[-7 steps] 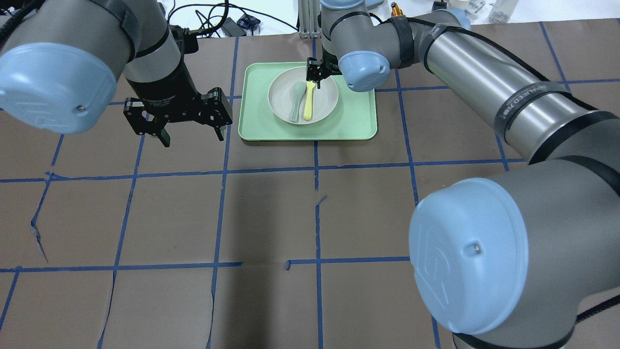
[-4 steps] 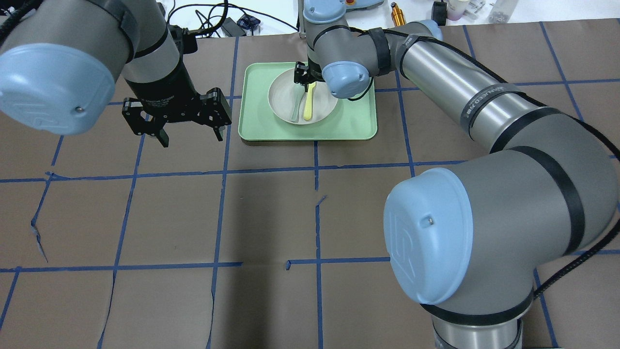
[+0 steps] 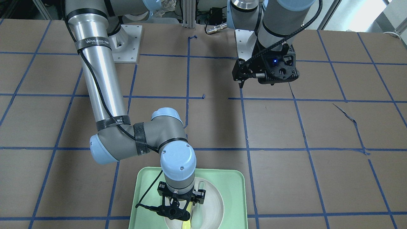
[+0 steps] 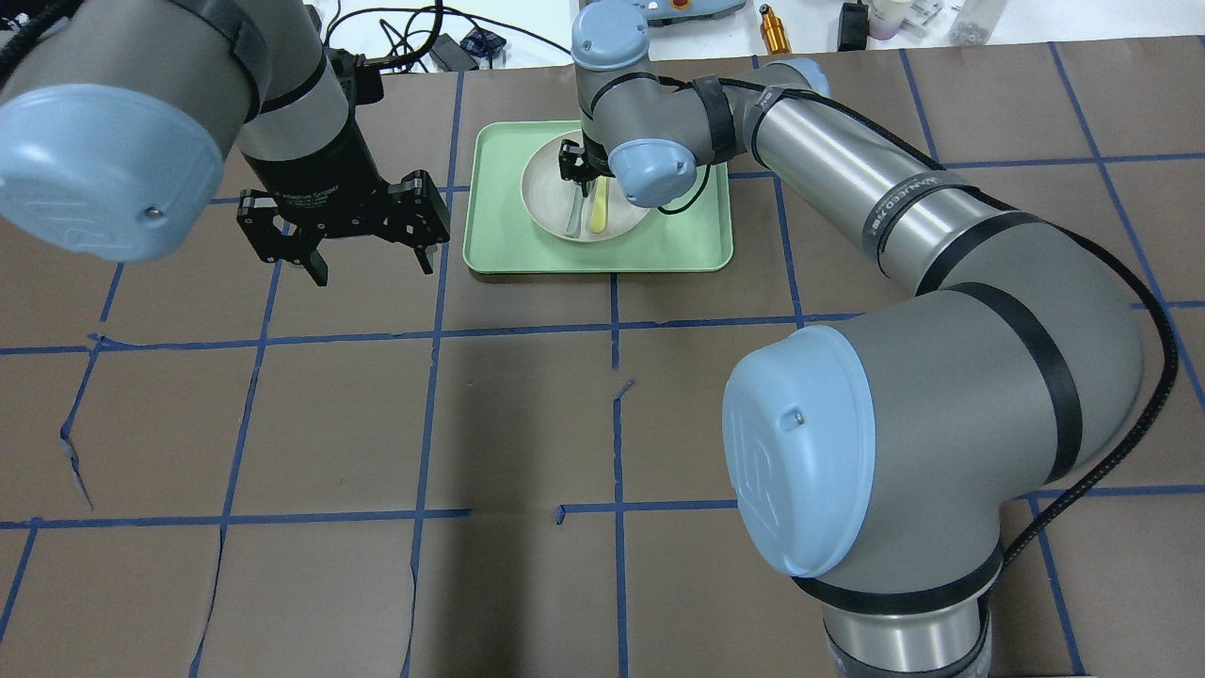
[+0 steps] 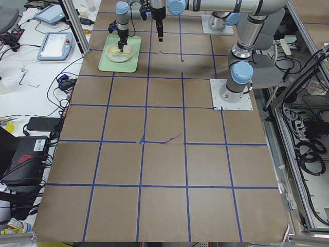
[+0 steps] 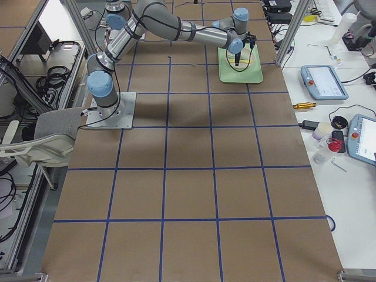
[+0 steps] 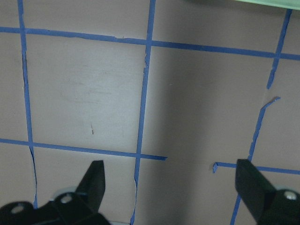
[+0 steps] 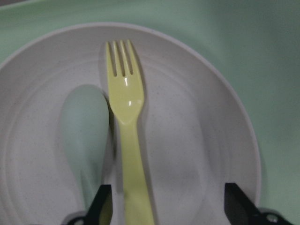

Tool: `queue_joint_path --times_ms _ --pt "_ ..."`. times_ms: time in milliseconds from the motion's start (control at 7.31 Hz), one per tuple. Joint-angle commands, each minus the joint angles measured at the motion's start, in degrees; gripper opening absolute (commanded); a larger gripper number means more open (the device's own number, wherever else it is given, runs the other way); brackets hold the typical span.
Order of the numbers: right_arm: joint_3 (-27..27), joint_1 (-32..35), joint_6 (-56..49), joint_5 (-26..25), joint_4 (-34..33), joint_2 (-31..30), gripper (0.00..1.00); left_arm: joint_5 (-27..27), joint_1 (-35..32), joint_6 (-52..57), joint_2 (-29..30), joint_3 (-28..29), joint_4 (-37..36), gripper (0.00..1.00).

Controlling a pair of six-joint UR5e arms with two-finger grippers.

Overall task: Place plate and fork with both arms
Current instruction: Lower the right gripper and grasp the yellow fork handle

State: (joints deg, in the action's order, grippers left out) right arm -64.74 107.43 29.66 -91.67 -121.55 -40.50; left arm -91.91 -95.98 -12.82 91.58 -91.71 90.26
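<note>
The right tool [image 8: 167, 190] hangs low over the plate [image 8: 206, 140] with its fingers spread wide; the handle of the fork [image 8: 125, 112] lies between them, nearer one finger, and is not gripped. The fork lies flat in the plate, tines pointing away from the tool, just beside a pale green spoon [image 8: 86, 126], and the plate sits in a light-green tray [image 8: 243, 42] on the tabletop [image 4: 518, 424]. The left tool [image 4: 375, 266] hovers over bare tabletop beside the tray, its fingers also wide apart and empty.

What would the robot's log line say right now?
right gripper: open, over fork | fork: in plate, beside spoon | plate: on tray | left gripper: open, empty, over table
</note>
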Motion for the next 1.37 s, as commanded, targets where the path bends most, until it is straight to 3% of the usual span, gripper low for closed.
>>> queue_joint_path --times_ms 0,410,821,1231 --pt "-1.7 0.1 -0.1 0.3 -0.1 -0.2 0.62 0.0 0.0 -0.2 0.0 0.0 0.0 1.0" --pt "-1.6 0.1 -0.7 1.3 -0.6 -0.4 0.39 0.0 0.0 -0.3 0.0 0.0 -0.1 1.0" --pt "-1.8 0.0 -2.2 1.4 -0.6 -2.1 0.32 0.0 0.0 -0.3 0.0 0.0 -0.1 1.0" --pt "-2.8 -0.5 -7.1 1.5 0.6 -5.2 0.31 0.1 0.0 -0.3 0.0 0.0 -0.2 1.0"
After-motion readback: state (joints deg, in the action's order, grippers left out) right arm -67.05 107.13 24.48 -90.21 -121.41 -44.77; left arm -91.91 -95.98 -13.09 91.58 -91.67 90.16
